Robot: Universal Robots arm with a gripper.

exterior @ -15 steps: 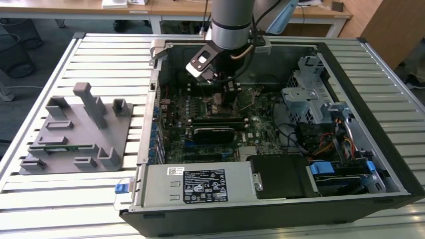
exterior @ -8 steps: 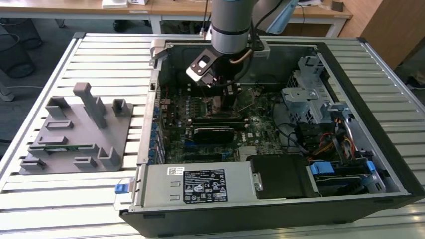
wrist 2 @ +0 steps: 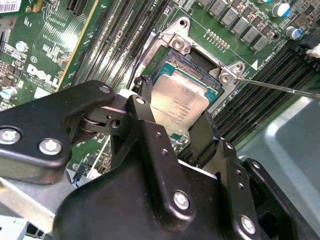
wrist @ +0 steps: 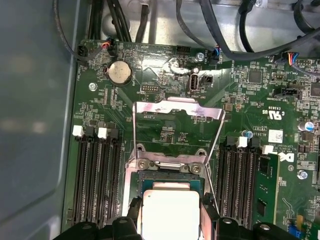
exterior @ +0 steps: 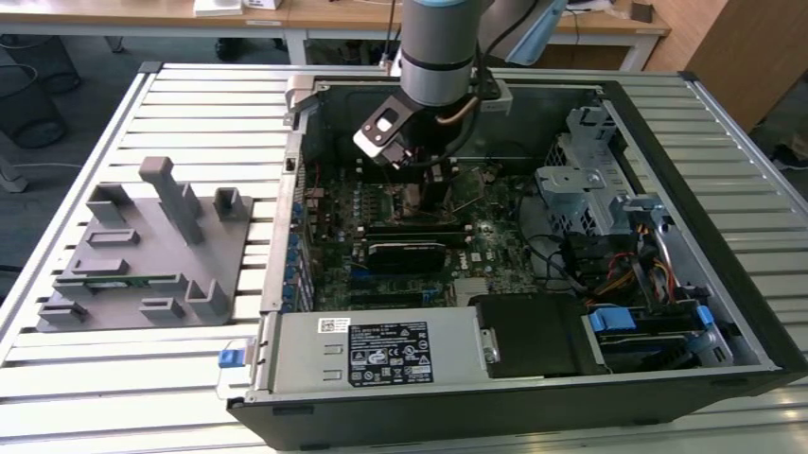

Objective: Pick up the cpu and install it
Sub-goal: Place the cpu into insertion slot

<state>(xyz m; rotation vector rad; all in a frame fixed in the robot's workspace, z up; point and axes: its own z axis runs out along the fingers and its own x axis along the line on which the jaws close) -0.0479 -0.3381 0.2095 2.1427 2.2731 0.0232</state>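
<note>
My pincer (wrist 2: 172,107) is down inside the open computer case (exterior: 505,421), and its two black fingers (wrist 2: 145,117) are closed on the cpu (wrist 2: 184,100), one against each of two opposite edges. In the first wrist view the same hold shows, with the pale metal top of the cpu (wrist: 171,220) filling the gap between my fingertips (wrist: 134,210). The chip is directly over the socket (wrist 2: 197,67) on the green board (wrist: 165,137). The socket's dark rim shows around the chip on the side away from my palm. I cannot tell whether the chip already rests in the socket or is a little above it. Just beyond my fingertips the socket's hinged metal plate (wrist: 177,112) stands swung open, and the thin metal lever (wrist 2: 280,87) juts out free to one side of my pincer. Rows of dark memory slots (wrist: 92,175) run close along both flanks of the socket, on either side of my fingers. Farther out past the open plate are a round coin battery (wrist: 119,72) and a bundle of black cables (wrist: 225,30) by the case wall. In the exterior view my pincer (exterior: 427,189) reaches down into the far half of the case. The boxy power supply (exterior: 373,352) lies at the near end, well apart from it. Outside the case, on the slatted table (exterior: 202,104) toward the exterior view's left, well away from my pincer, sits a grey holder tray (exterior: 151,246) with a green memory stick (exterior: 127,280) lying in it.
</note>
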